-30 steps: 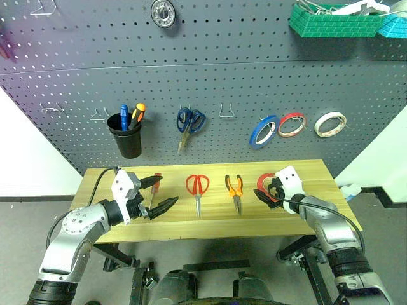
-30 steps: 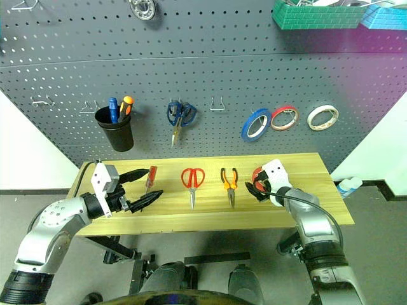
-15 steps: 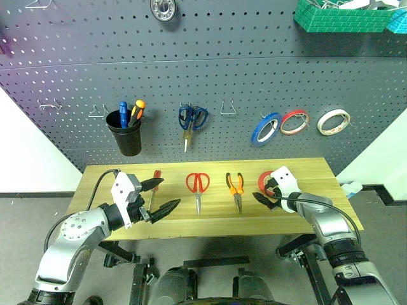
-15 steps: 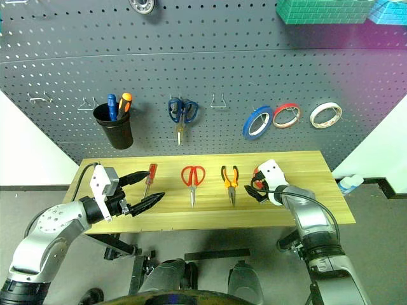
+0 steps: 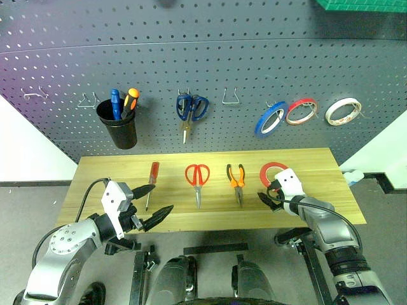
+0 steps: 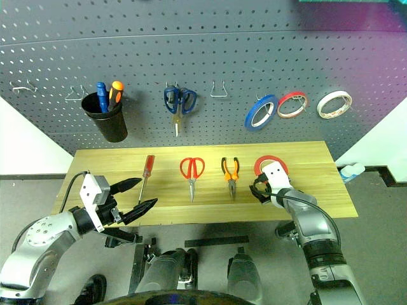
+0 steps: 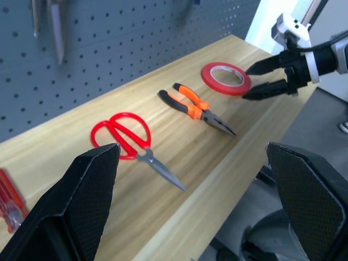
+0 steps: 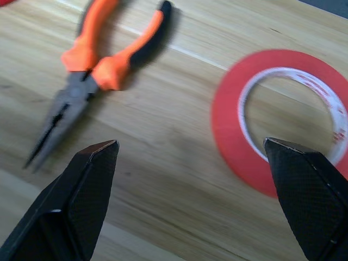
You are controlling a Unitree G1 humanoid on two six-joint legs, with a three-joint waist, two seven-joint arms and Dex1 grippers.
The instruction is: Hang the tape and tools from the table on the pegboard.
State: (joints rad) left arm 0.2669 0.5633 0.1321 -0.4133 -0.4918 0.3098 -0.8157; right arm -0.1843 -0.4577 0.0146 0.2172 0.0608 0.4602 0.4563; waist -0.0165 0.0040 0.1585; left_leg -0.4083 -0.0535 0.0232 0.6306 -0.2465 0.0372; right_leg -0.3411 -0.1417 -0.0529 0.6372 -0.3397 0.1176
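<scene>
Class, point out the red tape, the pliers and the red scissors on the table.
red tape [image 8: 228, 128], right wrist view, on the ring's red band.
pliers [image 5: 236, 180], left eye view, on the orange handles.
red scissors [image 5: 198, 174], left eye view, on the red handle loops.

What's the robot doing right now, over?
Both grippers open: left gripper empty, right gripper poised beside the red tape. Tape, pliers, red scissors, screwdriver on the table. Nothing blocking.

Both arms: silver-grey casings, black joint bands. White wrist housings, thin black cable looping to each. Fingers [image 7: 81, 201] black, pointed, fine-textured.
</scene>
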